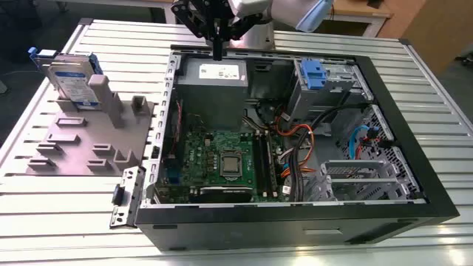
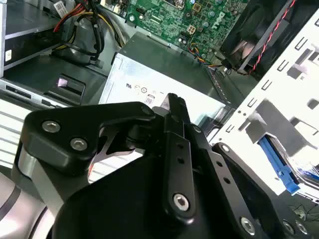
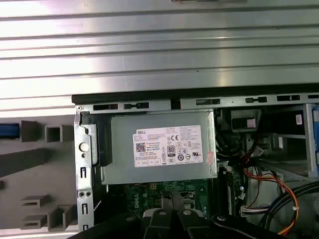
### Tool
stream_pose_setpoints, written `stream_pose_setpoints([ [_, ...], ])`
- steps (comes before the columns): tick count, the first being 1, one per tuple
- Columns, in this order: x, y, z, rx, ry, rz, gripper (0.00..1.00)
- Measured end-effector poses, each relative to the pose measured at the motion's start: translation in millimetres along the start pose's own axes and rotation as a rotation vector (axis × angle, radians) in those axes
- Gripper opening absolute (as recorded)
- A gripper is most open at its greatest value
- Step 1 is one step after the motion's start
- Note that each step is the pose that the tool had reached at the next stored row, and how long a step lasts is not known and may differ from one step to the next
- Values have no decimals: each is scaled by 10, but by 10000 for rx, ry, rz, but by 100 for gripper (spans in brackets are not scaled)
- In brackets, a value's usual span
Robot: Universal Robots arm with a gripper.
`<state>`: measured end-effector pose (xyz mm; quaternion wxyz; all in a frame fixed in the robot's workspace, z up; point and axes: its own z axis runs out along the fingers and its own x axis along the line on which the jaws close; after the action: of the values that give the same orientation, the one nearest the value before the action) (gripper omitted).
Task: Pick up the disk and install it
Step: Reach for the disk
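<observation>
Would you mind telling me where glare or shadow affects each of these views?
In the first wrist view, glare streaks the ribbed table; in the second wrist view, the pale metal panel is washed out; in the exterior view, the computer case is shaded inside.

Ribbed metal table point(image 1: 74, 221) under even light. Wooden panel point(image 1: 421, 27) far, the exterior view's right. Dark floor point(image 1: 15, 50) far, the exterior view's left.

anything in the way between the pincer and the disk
Only the case wall. The pincer hangs above the power supply; the disk stands upright in the grey holder outside it, toward the exterior view's left.
</observation>
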<state>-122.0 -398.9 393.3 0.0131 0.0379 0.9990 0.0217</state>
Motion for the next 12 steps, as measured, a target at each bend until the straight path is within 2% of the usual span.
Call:
stream_pose_setpoints([
  [6,3,0,0,0,0,1,11],
  [12,38,-2,-1,0,0,-1,11],
])
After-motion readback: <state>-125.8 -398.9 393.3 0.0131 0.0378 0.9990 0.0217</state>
